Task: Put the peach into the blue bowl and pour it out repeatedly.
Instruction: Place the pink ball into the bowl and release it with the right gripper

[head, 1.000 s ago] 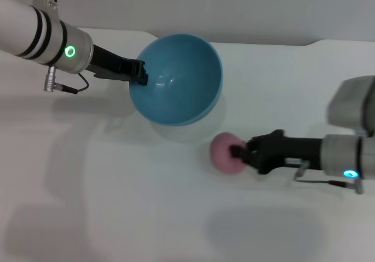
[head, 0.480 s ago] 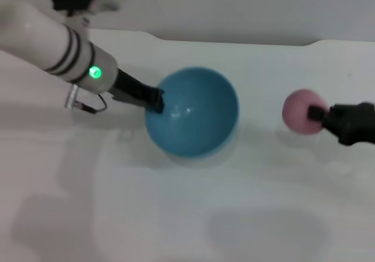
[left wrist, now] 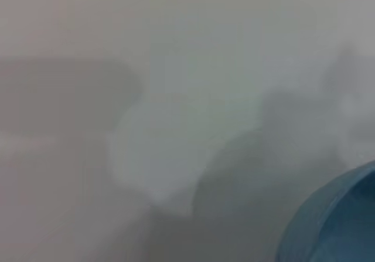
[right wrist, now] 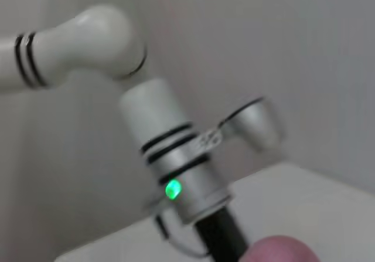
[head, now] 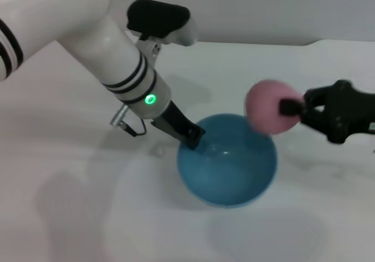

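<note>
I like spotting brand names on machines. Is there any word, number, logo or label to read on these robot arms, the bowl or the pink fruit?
None: no text can be read in any view.
Left arm: black bands and a green light, no lettering.
Blue bowl: plain.
Peach: plain.
Right gripper: plain black.

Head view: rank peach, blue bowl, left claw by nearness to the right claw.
1. Peach: held in the right claw, touching.
2. Blue bowl: below and to the left of it, on the table.
3. Left claw: farthest, gripping the bowl's far-left rim.

Lab-like: bare white table [head: 70,215], plain wall [head: 263,10].
</note>
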`<state>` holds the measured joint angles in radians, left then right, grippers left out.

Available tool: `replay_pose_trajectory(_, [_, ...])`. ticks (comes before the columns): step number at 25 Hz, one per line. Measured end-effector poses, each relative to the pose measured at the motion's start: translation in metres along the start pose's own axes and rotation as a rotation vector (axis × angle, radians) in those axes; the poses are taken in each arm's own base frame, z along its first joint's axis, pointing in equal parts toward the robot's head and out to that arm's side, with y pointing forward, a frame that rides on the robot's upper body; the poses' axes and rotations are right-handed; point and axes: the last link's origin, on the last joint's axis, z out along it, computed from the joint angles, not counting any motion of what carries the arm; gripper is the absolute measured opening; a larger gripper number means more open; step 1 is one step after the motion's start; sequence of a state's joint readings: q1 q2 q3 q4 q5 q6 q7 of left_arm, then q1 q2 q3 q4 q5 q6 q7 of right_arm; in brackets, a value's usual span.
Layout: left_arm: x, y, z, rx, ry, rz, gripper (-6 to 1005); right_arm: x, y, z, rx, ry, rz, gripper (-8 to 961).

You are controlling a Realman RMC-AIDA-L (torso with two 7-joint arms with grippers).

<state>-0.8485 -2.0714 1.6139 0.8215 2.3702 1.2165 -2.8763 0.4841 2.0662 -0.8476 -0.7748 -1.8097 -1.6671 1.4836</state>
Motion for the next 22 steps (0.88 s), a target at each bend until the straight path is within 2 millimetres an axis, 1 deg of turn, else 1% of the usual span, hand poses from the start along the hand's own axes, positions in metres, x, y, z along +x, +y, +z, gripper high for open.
replay_pose_trajectory(2, [0.001, 0.004, 0.001, -0.01, -0.004, 0.008, -1, 0.004, 0.003, 0.01, -0.039, 0.064, -0.005, 103])
replay_pose_trajectory(5, [0.003, 0.005, -0.001, -0.012, 0.003, 0.011, -1, 0.01, 0.003, 0.017, -0.052, 0.125, 0.019, 128])
replay_pose_trajectory(10, [0.005, 0.004, -0.003, -0.011, 0.011, 0.01, -1, 0.019, 0.003, 0.026, -0.051, 0.214, 0.066, 170])
replay_pose_trajectory(14, [0.009, 0.007, -0.004, -0.008, 0.016, 0.025, -2, 0.019, 0.005, 0.031, -0.072, 0.241, 0.052, 203])
replay_pose_trajectory(19, [0.011, 0.007, -0.005, -0.005, 0.017, 0.03, -2, 0.015, 0.003, 0.033, -0.066, 0.239, 0.048, 369])
replay_pose_trajectory(22, [0.012, 0.006, -0.006, -0.002, 0.022, 0.028, -2, 0.011, -0.001, 0.028, -0.035, 0.214, 0.055, 448])
